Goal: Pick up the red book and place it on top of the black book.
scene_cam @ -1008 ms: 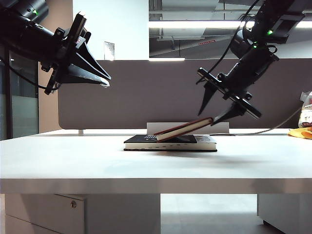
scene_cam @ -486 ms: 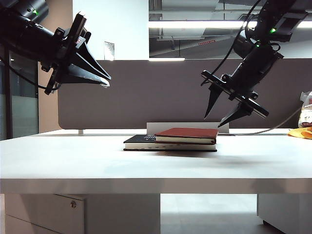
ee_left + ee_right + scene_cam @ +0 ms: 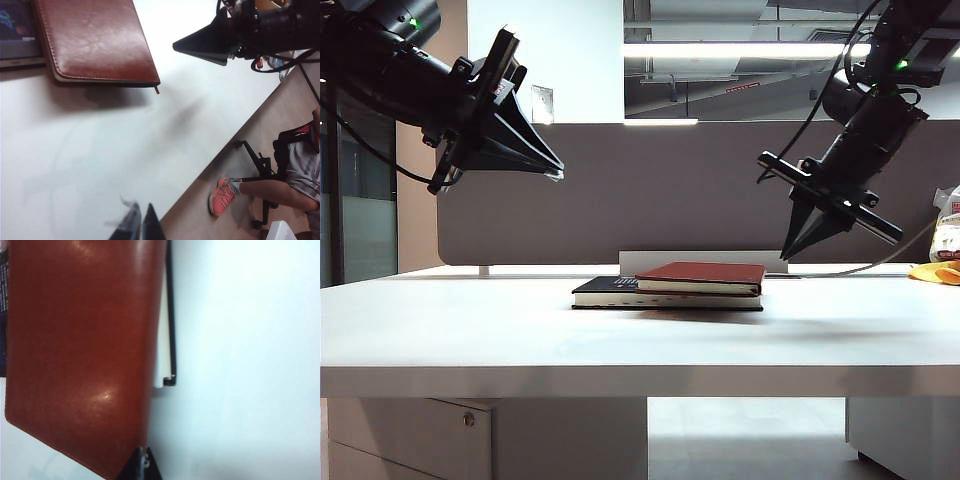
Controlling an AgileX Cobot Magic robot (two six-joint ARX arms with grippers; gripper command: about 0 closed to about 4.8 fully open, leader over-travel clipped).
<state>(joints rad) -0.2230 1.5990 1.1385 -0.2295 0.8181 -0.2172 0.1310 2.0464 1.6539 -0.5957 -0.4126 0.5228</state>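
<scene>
Gleaming leathery red book [image 3: 701, 276], flat

A dark-red cover is seen on the red book [image 3: 702, 272]. The black book [image 3: 610, 292] is marked with small light spine markings. The counter [image 3: 470, 330] is white.

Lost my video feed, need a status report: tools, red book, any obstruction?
Left tool shut, raised at left. Right tool shut, empty, above table right of books. Red book flat on black book, offset right. Nothing in the way.
</scene>
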